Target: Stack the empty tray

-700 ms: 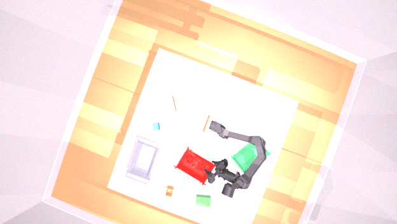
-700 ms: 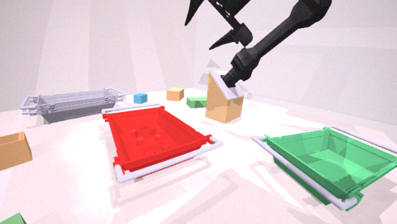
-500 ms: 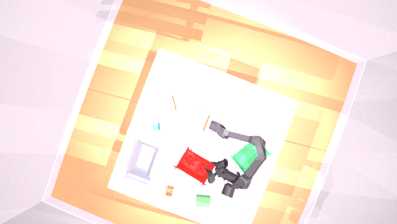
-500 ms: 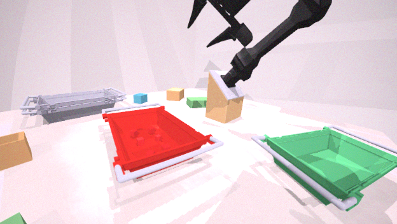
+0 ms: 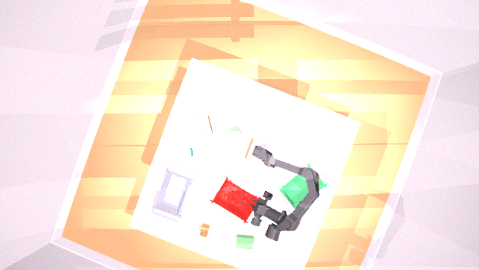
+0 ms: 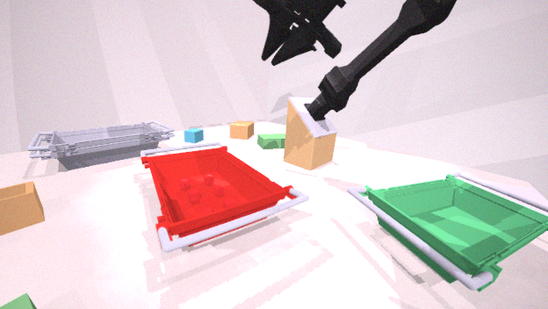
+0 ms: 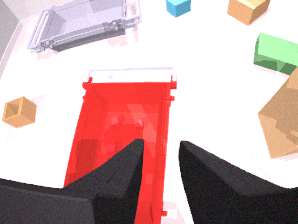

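The red tray stands upright with small red blocks inside. Its near wire bar and its far wire bar are both swung out past the ends. A green tray stands empty to one side, its bars also outward. A grey tray stands on the other side, with doubled rims and bars. My gripper hangs above the red tray's near end, empty, its fingers open with a narrow gap.
A tan stand with a sloping top is under an arm's end. Beyond the red tray are a blue block, an orange block and a green block. A hollow orange box is left.
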### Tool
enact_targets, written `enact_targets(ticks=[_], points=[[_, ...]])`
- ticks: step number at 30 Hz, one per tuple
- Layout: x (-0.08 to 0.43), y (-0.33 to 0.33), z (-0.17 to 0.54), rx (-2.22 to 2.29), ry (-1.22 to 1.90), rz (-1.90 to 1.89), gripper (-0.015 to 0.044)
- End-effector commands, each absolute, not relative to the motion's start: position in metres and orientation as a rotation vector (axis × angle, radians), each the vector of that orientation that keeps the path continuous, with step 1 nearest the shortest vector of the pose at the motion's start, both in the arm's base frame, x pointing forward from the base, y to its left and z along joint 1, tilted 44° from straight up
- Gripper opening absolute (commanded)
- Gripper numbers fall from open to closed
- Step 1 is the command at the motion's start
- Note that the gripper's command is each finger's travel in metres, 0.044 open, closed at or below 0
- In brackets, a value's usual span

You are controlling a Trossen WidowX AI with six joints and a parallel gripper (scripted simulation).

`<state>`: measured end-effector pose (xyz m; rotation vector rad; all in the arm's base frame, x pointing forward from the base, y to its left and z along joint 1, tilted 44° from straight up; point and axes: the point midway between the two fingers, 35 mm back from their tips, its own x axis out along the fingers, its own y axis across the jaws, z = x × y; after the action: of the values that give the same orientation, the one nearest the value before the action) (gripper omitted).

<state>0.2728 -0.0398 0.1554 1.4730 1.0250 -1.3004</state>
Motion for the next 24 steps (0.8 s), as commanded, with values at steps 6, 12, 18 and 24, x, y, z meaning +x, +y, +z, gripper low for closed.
enact_targets(ticks=[6,12,18,24], points=[[0.319,0.001,0.146,0.692,1.446,-0.291,0.0090],[0.331,0.015,0.142,0.450,1.454,0.018,0.0090],[0.343,0.028,0.138,0.206,1.409,0.320,0.0090],[0.353,0.040,0.135,-0.039,1.317,0.600,0.0090]])
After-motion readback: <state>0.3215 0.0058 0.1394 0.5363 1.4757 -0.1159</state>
